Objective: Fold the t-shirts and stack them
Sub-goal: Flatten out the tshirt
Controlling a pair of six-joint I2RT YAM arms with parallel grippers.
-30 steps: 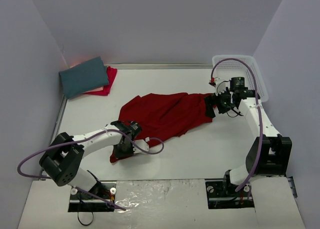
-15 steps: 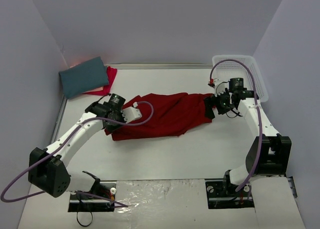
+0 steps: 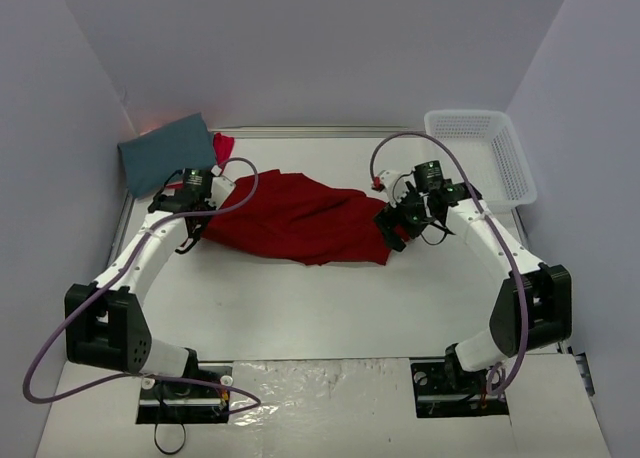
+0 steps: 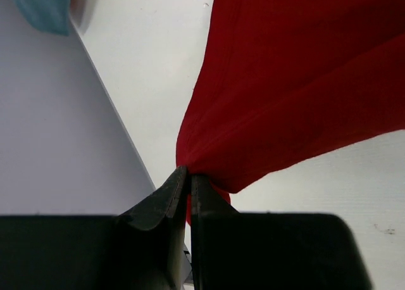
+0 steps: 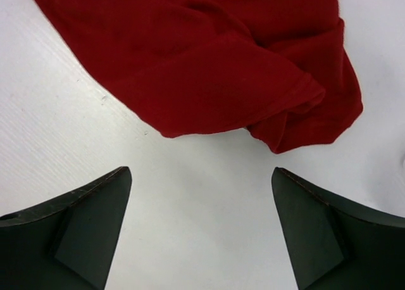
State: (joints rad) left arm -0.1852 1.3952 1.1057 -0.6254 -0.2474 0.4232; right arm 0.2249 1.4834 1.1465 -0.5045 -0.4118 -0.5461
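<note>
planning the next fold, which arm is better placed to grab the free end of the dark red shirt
Probably the right. The right gripper hangs open right at the loose end of the deep red t-shirt, while the left gripper is already shut on the opposite end and has no free jaws.

Tally, this moment.

Shirts: three.
- One deep red shirt (image 3: 295,218), lying loose between my two sets of jaws.
- One slate-teal shirt (image 3: 165,153), folded, beyond my left jaws toward the far corner.
- One pinkish-red shirt (image 3: 222,143), only a corner showing, just beside the slate-teal shirt on the side nearer my left jaws.

Baskets: one white mesh basket (image 3: 480,153), beyond my right jaws.

Grippers: two, my left gripper (image 4: 188,176) and my right gripper (image 5: 201,171).

Tables: one table (image 3: 330,298), under all of it.
</note>
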